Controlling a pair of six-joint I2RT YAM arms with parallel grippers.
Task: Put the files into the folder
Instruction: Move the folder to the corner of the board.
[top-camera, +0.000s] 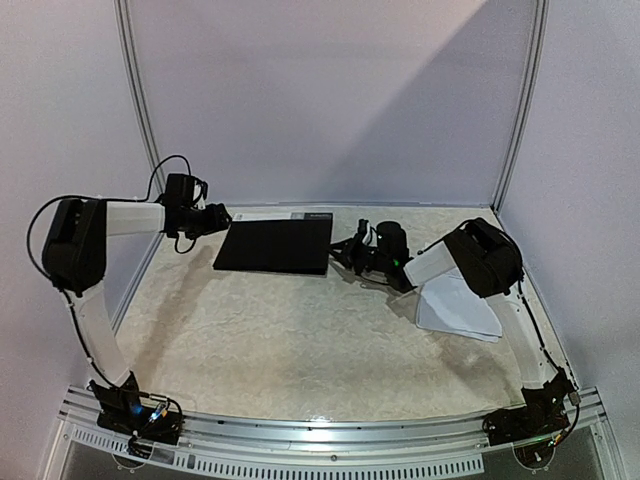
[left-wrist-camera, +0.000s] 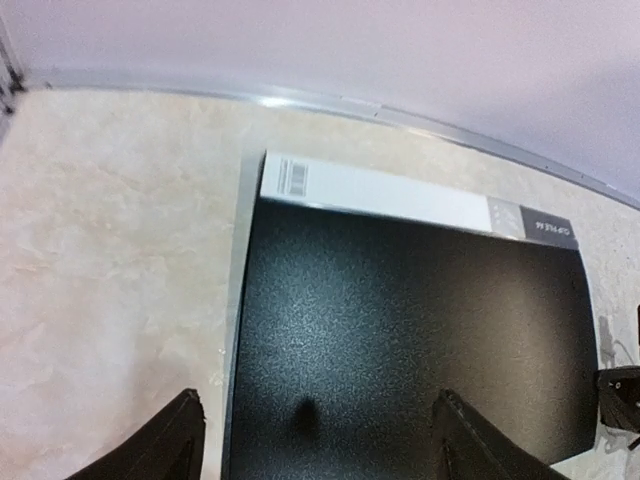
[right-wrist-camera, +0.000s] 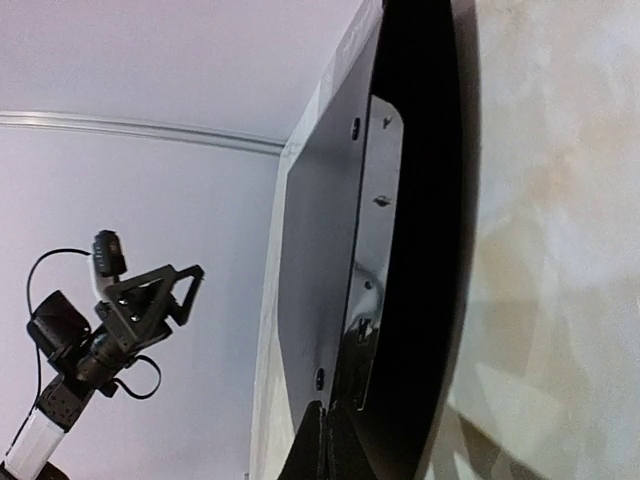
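Note:
The black folder (top-camera: 272, 246) lies at the back middle of the table, with a white label strip (top-camera: 285, 215) along its far edge. In the left wrist view the folder (left-wrist-camera: 400, 330) takes up the lower middle of the frame. My left gripper (left-wrist-camera: 318, 445) is open, hovering over the folder's left edge, and also shows in the top view (top-camera: 222, 218). My right gripper (right-wrist-camera: 335, 450) is shut on the edge of the folder's cover (right-wrist-camera: 320, 250), which is raised a little so the metal clip plate (right-wrist-camera: 380, 230) shows inside. The files (top-camera: 458, 308), white sheets, lie at the right, partly under my right arm.
Walls enclose the table at the back and sides, with a metal rail (left-wrist-camera: 400, 115) along the back edge close behind the folder. The right arm's elbow (top-camera: 485, 255) hangs over the sheets. My left gripper shows in the right wrist view (right-wrist-camera: 150, 300).

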